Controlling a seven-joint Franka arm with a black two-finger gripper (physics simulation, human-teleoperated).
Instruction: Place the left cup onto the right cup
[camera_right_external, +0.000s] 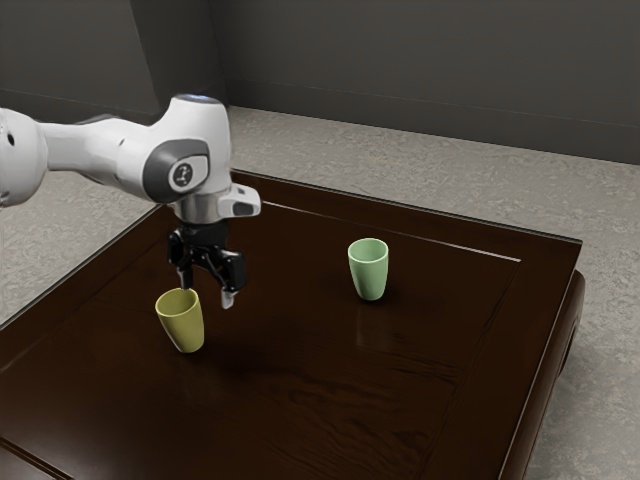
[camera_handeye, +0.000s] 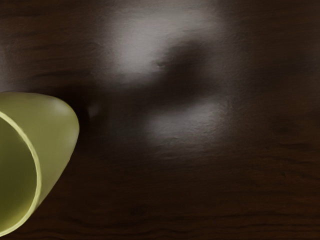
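**Exterior view.** My gripper (camera_right_external: 207, 283) hangs low over the table (camera_right_external: 330, 400), its fingers (camera_right_external: 228, 288) spread wide and holding nothing. The yellow cup (camera_right_external: 181, 322) stands upright just below it, offset toward the exterior view's left of the gripper's middle. One fingertip sits at the cup's rim, and I cannot tell whether it touches. The other fingertip hangs outside the cup over bare wood. The green cup (camera_right_external: 368, 268) stands upright, well apart toward the exterior view's right and nearer the table's far edge.

**Wrist view.** The yellow cup (camera_handeye: 30, 165) is seen from above, its hollow mouth open. It lies off to one side of my hand, not under its centre. Dark glossy wood surrounds it.

**Room.** Bare tabletop lies between the two cups. A raised border (camera_right_external: 545, 245) runs round the table, and both cups stand well inside it.
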